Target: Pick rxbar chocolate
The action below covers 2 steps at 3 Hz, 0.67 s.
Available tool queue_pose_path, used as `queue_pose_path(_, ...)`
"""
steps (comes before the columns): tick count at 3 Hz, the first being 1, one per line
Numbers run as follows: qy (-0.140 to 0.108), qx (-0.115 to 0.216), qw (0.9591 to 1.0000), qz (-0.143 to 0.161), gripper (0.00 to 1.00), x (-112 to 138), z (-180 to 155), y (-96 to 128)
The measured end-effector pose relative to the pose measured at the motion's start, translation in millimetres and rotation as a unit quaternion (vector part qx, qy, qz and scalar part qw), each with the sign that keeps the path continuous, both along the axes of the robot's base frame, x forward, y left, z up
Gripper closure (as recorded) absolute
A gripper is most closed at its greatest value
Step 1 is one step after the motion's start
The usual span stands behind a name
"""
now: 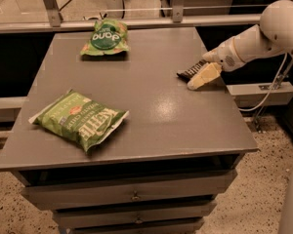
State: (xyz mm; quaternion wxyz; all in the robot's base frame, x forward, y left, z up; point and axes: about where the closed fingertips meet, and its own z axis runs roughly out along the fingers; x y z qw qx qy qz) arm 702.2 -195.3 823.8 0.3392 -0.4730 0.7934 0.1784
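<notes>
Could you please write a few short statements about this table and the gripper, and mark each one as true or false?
1. The rxbar chocolate lies on the table, close to the edge where the arm reaches in. True.
2. The gripper is at the large green chip bag. False: it is at the rxbar chocolate, far from that bag.
3. The smaller green snack bag lies near the far edge of the table. True.
4. The rxbar chocolate rests on top of the large green chip bag. False: it lies on the bare table, well apart from the bag.
</notes>
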Motion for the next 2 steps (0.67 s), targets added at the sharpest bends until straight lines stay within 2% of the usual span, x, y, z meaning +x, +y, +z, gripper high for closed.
queue_pose_path(1, 0.009, 0.016, 0.9998, -0.001, 0.41, 1.6, -1.6, 5.5)
queue_pose_path(2, 0.009, 0.016, 0.9998, 0.0, 0.64, 1.5, 0.8, 5.5)
